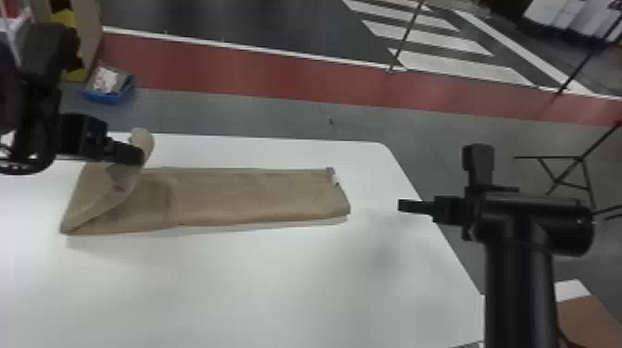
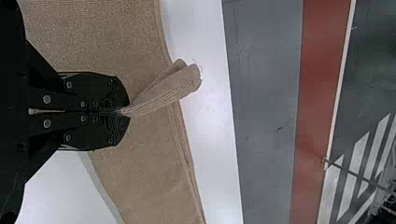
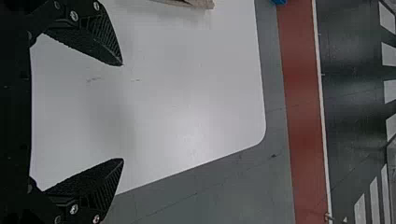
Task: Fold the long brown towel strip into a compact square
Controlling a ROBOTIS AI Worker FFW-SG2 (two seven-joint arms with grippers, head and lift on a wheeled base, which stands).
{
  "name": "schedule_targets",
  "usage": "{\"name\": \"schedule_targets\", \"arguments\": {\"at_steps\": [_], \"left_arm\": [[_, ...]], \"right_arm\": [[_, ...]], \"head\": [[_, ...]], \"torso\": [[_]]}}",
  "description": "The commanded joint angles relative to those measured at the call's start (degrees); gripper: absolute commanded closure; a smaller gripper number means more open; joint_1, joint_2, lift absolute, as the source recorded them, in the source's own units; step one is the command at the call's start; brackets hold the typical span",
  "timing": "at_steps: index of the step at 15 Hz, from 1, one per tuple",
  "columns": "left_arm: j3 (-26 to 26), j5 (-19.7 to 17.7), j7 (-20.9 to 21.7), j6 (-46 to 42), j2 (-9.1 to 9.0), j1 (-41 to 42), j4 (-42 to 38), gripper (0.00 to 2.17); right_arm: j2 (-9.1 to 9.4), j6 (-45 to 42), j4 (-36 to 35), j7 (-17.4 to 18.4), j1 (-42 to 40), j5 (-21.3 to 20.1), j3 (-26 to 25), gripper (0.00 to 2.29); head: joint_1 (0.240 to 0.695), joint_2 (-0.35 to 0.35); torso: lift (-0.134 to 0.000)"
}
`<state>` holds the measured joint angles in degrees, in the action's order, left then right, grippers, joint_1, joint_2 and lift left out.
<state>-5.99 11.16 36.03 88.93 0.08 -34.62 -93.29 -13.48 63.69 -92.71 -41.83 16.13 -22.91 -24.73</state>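
The brown towel strip (image 1: 250, 194) lies lengthwise across the white table, its left end lifted and curling over on itself. My left gripper (image 1: 139, 156) holds that raised end above the strip. In the left wrist view my left gripper (image 2: 125, 112) is shut on a pinched fold of the towel (image 2: 163, 91), whose tip sticks out past the fingers. My right gripper (image 1: 402, 206) is over the table's right side, apart from the towel's right end. In the right wrist view my right gripper (image 3: 122, 112) stands open with nothing between its fingers, and a bit of towel (image 3: 201, 3) shows at the edge.
The white table (image 1: 277, 287) has its far edge just behind the towel and its right edge under the right gripper. On the floor beyond, at the far left, sits a blue bin (image 1: 108, 88). Thin black stand legs (image 1: 555, 183) are at the right, off the table.
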Motion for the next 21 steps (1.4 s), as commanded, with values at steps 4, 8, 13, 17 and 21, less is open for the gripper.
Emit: {"name": "schedule_targets", "arguments": {"at_steps": [4, 8, 13, 17, 21], "left_arm": [[-1.31, -0.61, -3.16, -2.13, -0.23, -3.7, 4.79, 2.06], [-2.54, -2.19, -4.3, -2.13, -0.23, -3.35, 4.61, 2.06], [-5.96, -4.92, -7.99, -2.13, -0.23, -1.24, 3.91, 1.24], [-7.55, -5.53, -8.7, -2.13, -0.23, -0.54, 2.85, 0.0], [-7.37, -6.32, -10.1, -2.13, -0.23, -0.1, 2.33, 0.07]], "right_arm": [[-0.05, -0.44, -0.19, 0.0, -1.72, 0.23, -0.41, 0.17], [-0.05, -0.44, -0.36, 0.0, -1.81, 0.06, -0.41, 0.17], [-0.14, -0.09, -0.54, 0.0, -0.75, 0.06, -0.32, 0.17], [-0.14, 0.08, -0.54, 0.0, -0.75, 0.06, -0.32, 0.17], [0.12, 0.61, -1.42, 0.0, -0.67, 0.32, -0.23, 0.17]], "head": [[0.695, -0.34], [0.695, -0.344], [0.695, -0.35], [0.695, -0.35], [0.695, -0.35]], "torso": [[-0.125], [-0.125], [-0.125], [-0.125], [-0.125]]}}
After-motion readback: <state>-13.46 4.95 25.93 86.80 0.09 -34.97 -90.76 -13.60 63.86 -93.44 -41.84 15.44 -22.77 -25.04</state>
